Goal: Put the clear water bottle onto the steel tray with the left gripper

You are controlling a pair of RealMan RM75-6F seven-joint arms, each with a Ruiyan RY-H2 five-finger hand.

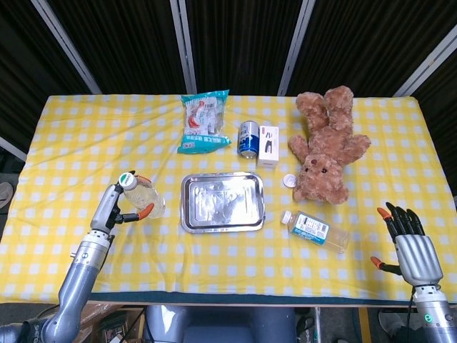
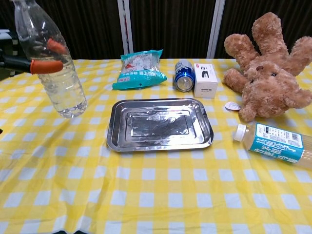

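My left hand [image 1: 118, 205] grips the clear water bottle [image 1: 143, 195], which stands roughly upright, left of the steel tray [image 1: 222, 201]. In the chest view the clear water bottle [image 2: 51, 63] hangs just above the cloth, with the orange tips of the left hand's fingers [image 2: 45, 65] wrapped around it. The steel tray [image 2: 159, 124] has nothing on it. My right hand [image 1: 410, 241] hovers over the table's near right edge with fingers spread, holding nothing.
Behind the tray lie a teal snack bag [image 1: 204, 121], a blue can [image 1: 248, 138] and a small white box [image 1: 268, 145]. A brown teddy bear [image 1: 326, 144] sprawls at back right. A labelled drink bottle [image 1: 314, 229] lies right of the tray.
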